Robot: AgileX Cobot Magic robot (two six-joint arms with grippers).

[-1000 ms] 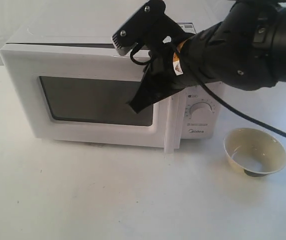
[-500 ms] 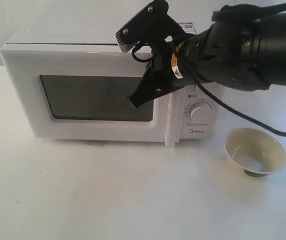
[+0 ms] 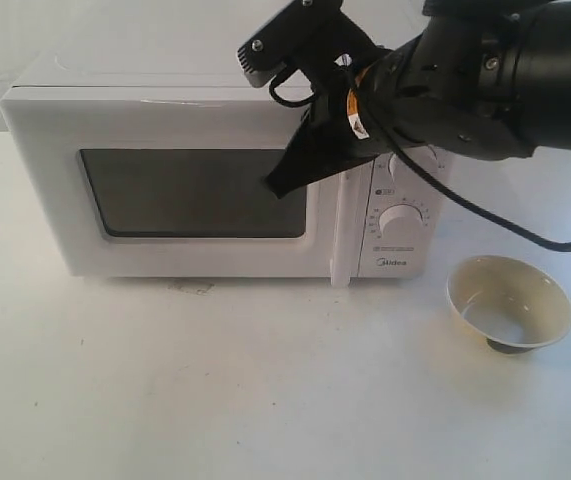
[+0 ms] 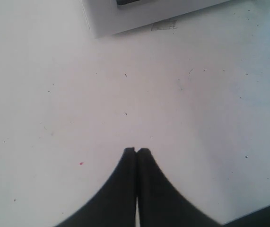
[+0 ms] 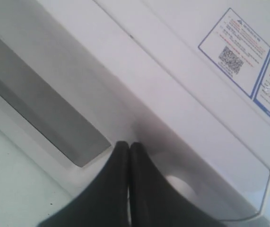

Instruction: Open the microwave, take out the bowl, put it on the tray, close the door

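The white microwave [image 3: 165,110] stands at the back of the table, its door [image 3: 195,255] flush with the front and the bar handle [image 3: 342,230] beside the dials [image 3: 402,218]. My right gripper [image 3: 273,185] is shut and empty, its tip against the door by the window's upper right corner; the right wrist view shows the gripper [image 5: 127,145] close to the window [image 5: 40,113]. The cream-yellow bowl [image 3: 510,303] sits upright on the table to the microwave's right. My left gripper [image 4: 137,151] is shut and empty over bare table near a microwave corner [image 4: 125,16]. No tray is in view.
Stickers [image 5: 236,47] lie on the microwave's top. The right arm's black cable [image 3: 525,235] hangs above the bowl. A small mark [image 3: 197,288] shows on the white table just in front of the door.
The door, slightly ajar at its handle side before, has swung flush with the microwave's front. My right gripper moved toward the microwave with it. The bowl stayed put.
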